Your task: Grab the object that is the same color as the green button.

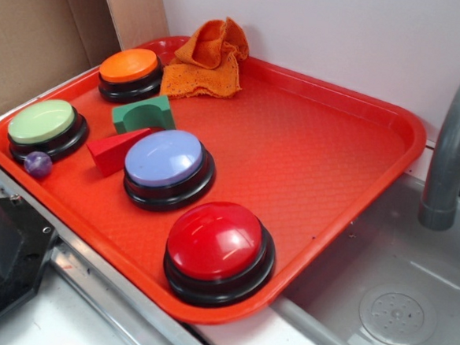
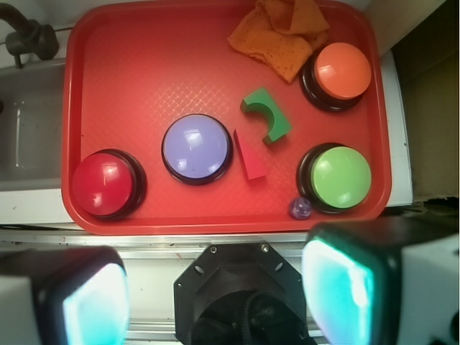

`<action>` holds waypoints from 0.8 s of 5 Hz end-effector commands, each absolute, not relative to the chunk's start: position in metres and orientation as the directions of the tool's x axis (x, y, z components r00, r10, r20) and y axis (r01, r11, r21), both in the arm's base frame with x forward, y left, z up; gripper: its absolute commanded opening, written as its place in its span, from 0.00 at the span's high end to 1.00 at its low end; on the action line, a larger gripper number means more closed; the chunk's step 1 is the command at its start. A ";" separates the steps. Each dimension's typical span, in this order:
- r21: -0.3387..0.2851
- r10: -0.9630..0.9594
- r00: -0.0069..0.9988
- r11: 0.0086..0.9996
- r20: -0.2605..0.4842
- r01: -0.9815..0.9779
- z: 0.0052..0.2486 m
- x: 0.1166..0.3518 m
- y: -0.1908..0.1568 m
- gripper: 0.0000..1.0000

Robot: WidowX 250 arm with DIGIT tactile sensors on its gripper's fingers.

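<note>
The dark green arch block (image 1: 143,113) (image 2: 267,115) lies on the red tray (image 1: 311,146) (image 2: 144,72), between the orange button and the lavender-blue button. The pale green dome button (image 1: 42,122) (image 2: 341,177) sits at the tray's near left corner. In the wrist view my gripper (image 2: 215,295) hangs open high above the counter edge, outside the tray, with nothing between its pads (image 2: 338,287). In the exterior view the gripper does not show.
Also on the tray: an orange button (image 1: 129,67), a lavender-blue button (image 1: 165,158), a red button (image 1: 215,241), a red wedge block (image 1: 113,148), a small purple ball (image 1: 38,163) and an orange cloth (image 1: 206,56). A sink with a grey faucet (image 1: 453,141) lies to the right.
</note>
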State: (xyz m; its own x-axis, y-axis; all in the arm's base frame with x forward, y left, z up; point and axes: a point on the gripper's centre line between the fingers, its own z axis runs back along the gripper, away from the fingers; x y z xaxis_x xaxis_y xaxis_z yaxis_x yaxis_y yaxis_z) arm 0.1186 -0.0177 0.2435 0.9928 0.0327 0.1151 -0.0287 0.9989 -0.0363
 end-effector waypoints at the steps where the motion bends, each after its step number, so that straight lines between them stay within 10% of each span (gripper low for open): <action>1: -0.036 0.033 0.993 0.999 0.115 -0.029 0.243 0.119 -0.018 0.00; 4: -0.055 -0.007 0.985 0.998 0.173 0.017 0.202 0.163 0.019 0.00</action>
State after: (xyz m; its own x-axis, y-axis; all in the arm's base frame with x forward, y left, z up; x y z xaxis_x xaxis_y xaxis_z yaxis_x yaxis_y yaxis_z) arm 0.1605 0.0171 0.1971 0.9878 -0.0061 0.1555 0.0153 0.9982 -0.0582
